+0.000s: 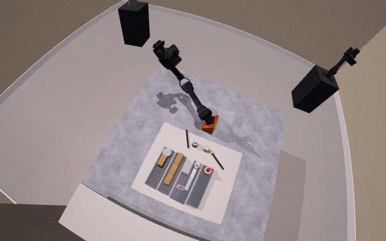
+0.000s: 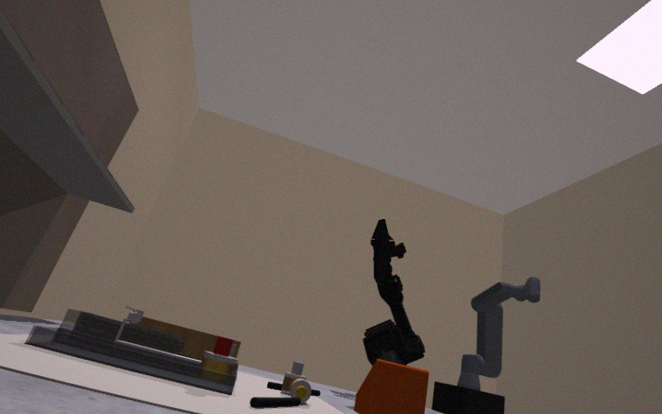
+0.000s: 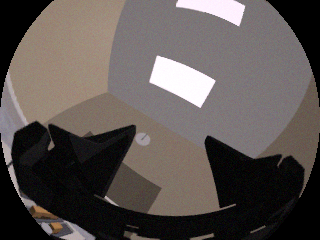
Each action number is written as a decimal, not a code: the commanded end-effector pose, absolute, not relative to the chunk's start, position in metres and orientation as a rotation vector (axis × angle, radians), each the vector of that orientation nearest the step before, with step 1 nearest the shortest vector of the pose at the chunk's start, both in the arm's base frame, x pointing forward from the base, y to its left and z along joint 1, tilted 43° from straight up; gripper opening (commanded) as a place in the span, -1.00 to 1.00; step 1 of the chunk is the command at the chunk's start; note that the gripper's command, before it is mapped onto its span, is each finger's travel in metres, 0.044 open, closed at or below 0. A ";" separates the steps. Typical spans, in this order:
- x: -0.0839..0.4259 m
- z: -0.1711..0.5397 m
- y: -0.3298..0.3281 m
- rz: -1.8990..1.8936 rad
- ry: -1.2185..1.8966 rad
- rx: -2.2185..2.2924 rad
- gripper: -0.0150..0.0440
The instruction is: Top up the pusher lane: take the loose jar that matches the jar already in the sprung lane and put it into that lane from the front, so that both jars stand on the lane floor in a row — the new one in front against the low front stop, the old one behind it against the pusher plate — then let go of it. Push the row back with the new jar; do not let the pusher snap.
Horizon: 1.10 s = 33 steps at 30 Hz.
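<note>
My gripper (image 1: pixel 166 47) (image 2: pixel 382 222) (image 3: pixel 172 135) is open and empty, raised high and pointing up, far from the jars. A pale jar with a grey-white knob (image 1: pixel 195 143) (image 2: pixel 297 369) stands loose in front of the lanes. Beside it, a jar with a yellow cap (image 1: pixel 209 150) (image 2: pixel 300 392) appears to lie on its side. The sprung lane (image 1: pixel 174 196) holds a similar grey-white-knobbed jar (image 1: pixel 197 164) at its front end, with a long white strip (image 1: pixel 191 178) behind it. The pusher plate and front stop are too small to tell.
The right lane (image 1: pixel 196 196) holds a red-capped jar (image 1: pixel 208 169) (image 2: pixel 222 346). Tan boxes (image 1: pixel 173 168) (image 3: pixel 44 212) fill another lane; the far-left lane has a lilac disc (image 1: pixel 167 151) and a tan box. Dark rods (image 1: pixel 187 139) (image 1: pixel 217 161) flank the loose jars. Two other arms stand on black pedestals.
</note>
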State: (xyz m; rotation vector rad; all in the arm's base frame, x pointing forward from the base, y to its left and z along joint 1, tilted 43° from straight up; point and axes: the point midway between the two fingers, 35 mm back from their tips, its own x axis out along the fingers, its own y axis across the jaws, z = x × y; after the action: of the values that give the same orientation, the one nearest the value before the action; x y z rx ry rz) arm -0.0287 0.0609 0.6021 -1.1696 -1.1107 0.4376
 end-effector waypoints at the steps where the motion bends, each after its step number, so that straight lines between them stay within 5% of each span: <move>1: -0.026 0.601 0.062 0.444 -1.100 -1.165 0.95; 19: 0.201 0.440 0.123 0.650 0.101 -0.595 1.00; 33: 0.268 0.229 0.082 0.084 1.016 -0.165 1.00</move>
State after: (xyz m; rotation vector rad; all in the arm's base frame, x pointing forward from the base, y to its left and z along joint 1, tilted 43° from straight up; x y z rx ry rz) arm 0.2656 0.0985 0.2767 -0.2338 0.8360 0.2665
